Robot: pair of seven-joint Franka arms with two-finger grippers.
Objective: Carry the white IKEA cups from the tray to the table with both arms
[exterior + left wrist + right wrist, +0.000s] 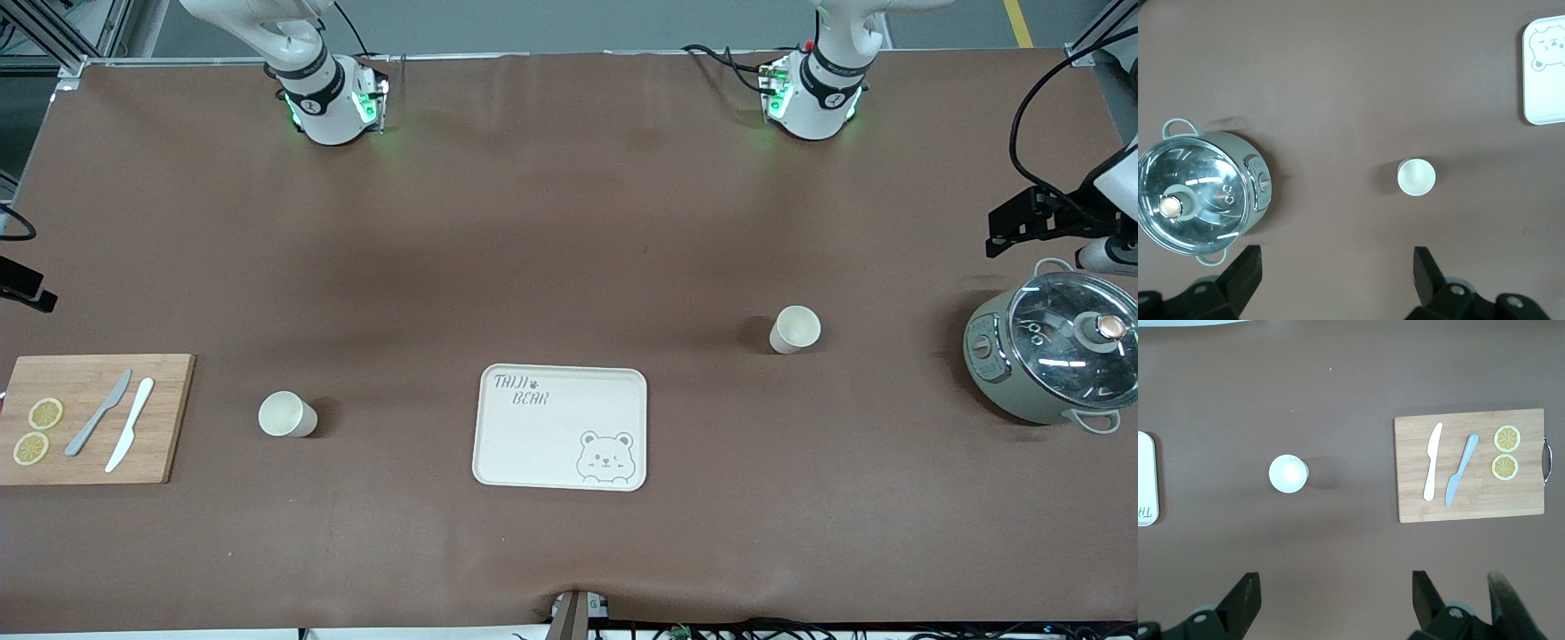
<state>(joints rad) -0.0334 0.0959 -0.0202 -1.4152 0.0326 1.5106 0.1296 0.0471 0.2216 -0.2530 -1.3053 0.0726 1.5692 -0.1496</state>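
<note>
Standing upright on the brown desk (569,222): one white cup (794,329) toward the left arm's end, between bear-printed tray (533,444) and lidded grey-green pot (1049,356); another white cup (286,414) between tray and cutting board (169,418). Hovering above each cup, fingers spread wide, holding nothing: left hand (1335,273), right hand (1335,597).
</note>
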